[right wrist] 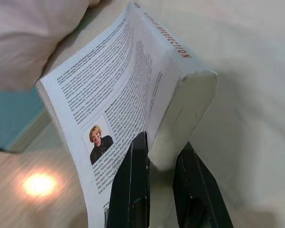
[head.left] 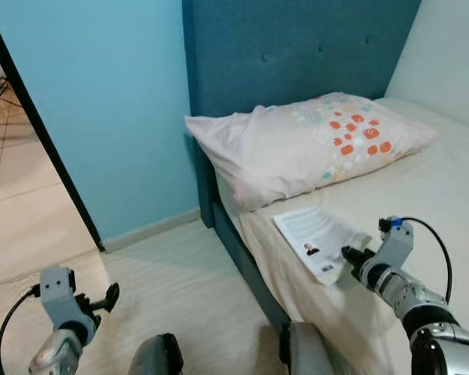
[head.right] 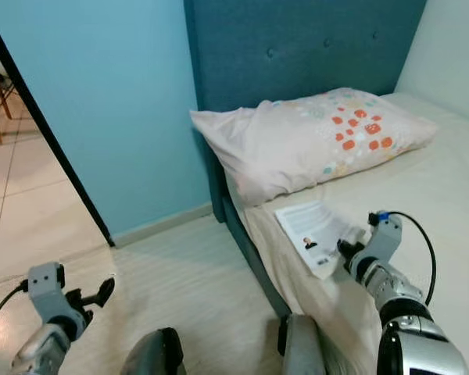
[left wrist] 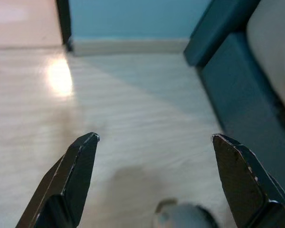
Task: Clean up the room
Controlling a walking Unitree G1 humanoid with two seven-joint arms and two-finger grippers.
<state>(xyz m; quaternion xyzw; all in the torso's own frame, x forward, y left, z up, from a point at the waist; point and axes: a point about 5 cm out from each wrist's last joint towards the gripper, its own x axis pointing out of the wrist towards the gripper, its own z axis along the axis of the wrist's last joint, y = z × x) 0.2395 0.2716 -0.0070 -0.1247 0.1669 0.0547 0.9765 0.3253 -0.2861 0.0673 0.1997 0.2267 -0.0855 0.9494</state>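
The right gripper (right wrist: pixel 154 164) is closed on the near corner of a paperback book (head.left: pixel 319 238), one black finger pressed on the printed back cover and the other under the page block, so that the cover is bent upward in the right wrist view. The book is seen held just above the cream sheet of the bed (head.left: pixel 445 195), close to the mattress edge and just below the patterned pillow (head.left: pixel 305 144), which rests against the blue headboard (head.left: pixel 297 47). The whole book is judged to be raised off the sheet, held by the right gripper. The left gripper (left wrist: pixel 154 180) is held low over the pale wooden floor (head.left: pixel 180 281) beside the bed frame, its fingers spread wide and nothing between them. As for the tidying, the book appears grasped and lifted clear but not yet carried anywhere; where it should be put away cannot be told from these views.
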